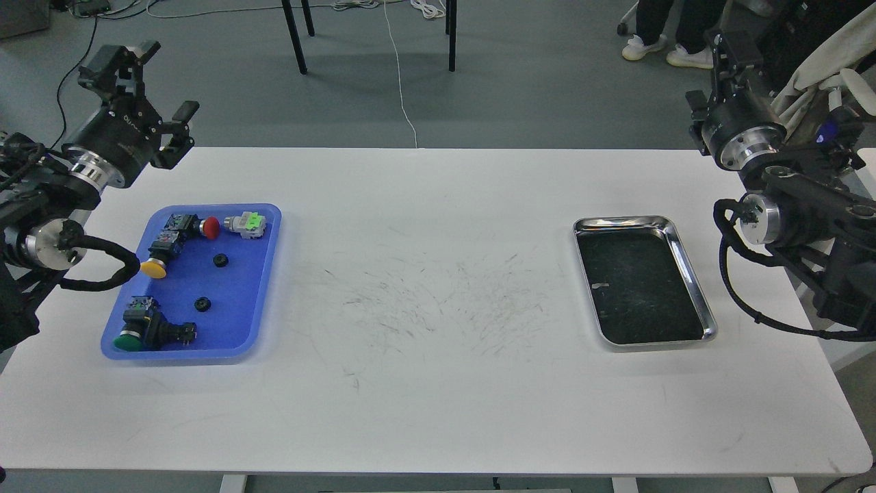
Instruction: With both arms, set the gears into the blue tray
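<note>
- The two gears — one (220,260) nearer the far rim, the other (202,304) closer to me — both lie flat on the floor of the blue tray (260,287), apart from each other and clear of the push-button switches around them. By how they lie, the placing looks done.
- I judge each gear light, stiff and not fragile, but tiny and flat, so hard to pinch; the toothed rim gives some bite, and a grip across the outer edge seems the surest hold.
- The left gripper (152,87) hangs raised beyond the tray's far-left corner, fingers spread wide and holding nothing.
- The right gripper (727,51) is lifted high at the table's far-right edge, well apart from the steel tray (684,250); it shows dark and end-on, so I cannot tell whether its fingers are parted.
</note>
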Available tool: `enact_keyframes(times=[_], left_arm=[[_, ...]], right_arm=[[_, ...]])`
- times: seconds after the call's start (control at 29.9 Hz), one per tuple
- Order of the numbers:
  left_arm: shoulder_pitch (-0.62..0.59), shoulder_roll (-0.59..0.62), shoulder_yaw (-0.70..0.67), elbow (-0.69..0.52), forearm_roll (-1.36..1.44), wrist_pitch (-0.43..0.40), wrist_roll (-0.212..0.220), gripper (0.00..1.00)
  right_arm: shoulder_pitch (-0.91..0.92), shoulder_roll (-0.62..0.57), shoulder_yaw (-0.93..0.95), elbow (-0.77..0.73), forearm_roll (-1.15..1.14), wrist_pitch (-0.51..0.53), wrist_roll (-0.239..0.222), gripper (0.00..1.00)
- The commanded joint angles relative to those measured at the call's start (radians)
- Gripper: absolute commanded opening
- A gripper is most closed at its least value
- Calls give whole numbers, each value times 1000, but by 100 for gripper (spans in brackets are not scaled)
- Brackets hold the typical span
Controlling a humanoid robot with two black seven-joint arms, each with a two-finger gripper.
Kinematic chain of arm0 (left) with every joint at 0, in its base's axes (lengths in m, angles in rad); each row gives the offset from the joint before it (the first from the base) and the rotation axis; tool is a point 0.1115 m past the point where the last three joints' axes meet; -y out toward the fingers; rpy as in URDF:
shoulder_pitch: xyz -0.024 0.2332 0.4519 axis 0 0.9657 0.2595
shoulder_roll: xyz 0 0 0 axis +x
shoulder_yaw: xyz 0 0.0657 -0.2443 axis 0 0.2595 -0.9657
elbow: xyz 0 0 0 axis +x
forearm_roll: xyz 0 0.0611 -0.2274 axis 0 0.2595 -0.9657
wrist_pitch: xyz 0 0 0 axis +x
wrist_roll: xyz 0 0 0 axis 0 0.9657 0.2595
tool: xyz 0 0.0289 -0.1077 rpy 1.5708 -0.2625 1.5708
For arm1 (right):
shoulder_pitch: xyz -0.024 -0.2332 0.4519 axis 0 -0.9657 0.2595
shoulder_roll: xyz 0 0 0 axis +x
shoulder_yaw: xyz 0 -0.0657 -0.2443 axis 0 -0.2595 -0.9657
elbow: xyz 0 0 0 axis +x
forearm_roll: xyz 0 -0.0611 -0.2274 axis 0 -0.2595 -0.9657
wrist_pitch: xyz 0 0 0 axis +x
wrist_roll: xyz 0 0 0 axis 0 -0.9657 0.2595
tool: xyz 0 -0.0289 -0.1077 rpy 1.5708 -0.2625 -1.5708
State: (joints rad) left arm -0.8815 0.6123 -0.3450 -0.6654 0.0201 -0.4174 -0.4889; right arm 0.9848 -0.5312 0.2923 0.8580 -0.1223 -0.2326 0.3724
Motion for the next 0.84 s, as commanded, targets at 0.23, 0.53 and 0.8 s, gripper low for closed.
enact_keyframes(times=[0.23, 0.53, 0.8], left_arm=[[9, -6, -20, -19, -35, 6, 88, 99], [15, -39, -66, -30, -69, 69, 92, 99], [12, -40, -63, -20, -69, 80, 88, 99]], right_arm=[[-23, 37, 85, 1, 135, 88, -87, 99], [-29, 74, 110, -31, 139, 75, -92, 99], [-31, 76, 107, -36, 136, 46, -89, 99]])
